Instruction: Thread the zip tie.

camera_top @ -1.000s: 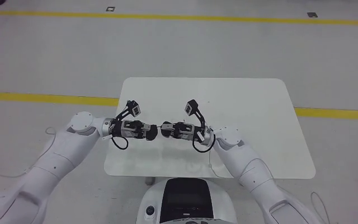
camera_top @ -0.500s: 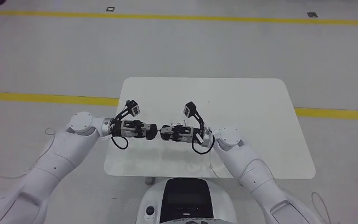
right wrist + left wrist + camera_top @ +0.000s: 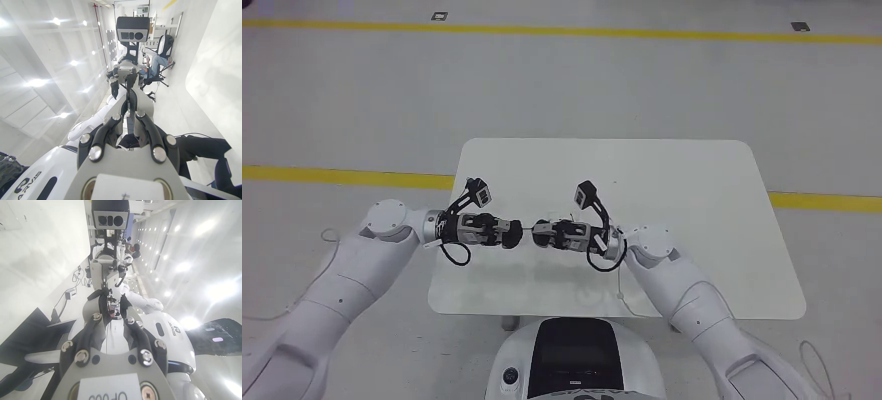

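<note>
Black and thin, the zip tie (image 3: pixel 129 86) is sticking out past the fingertips of the right tool (image 3: pixel 130 94), whose two fingers are pressing together and pinching it. The strip is pointing straight toward the left tool (image 3: pixel 112 297), which is facing the right one tip to tip. Whether the free end is touching that tool, I cannot tell. The left tool's fingers are standing spread, with a clear gap between their black pads (image 3: pixel 123 301).

From above, both tools are hanging over the white bench (image 3: pixel 692 180), meeting over its 9 o'clock half, a little in from that edge. The left tool is sitting at 9 o'clock of the meeting point and the right tool at 3 o'clock, so the zip tie is being held in the air between them. The left arm is coming in from about 8 o'clock, the right arm from about 4 o'clock. The right wrist camera (image 3: pixel 110 218) and the left wrist camera (image 3: pixel 132 31) are standing on black brackets above the tools.

Around the bench the pale floor (image 3: pixel 362 100) is showing a yellow line (image 3: pixel 342 177) running from 9 to 3 o'clock behind the bench, and a farther yellow line (image 3: pixel 542 30) at 12 o'clock.
</note>
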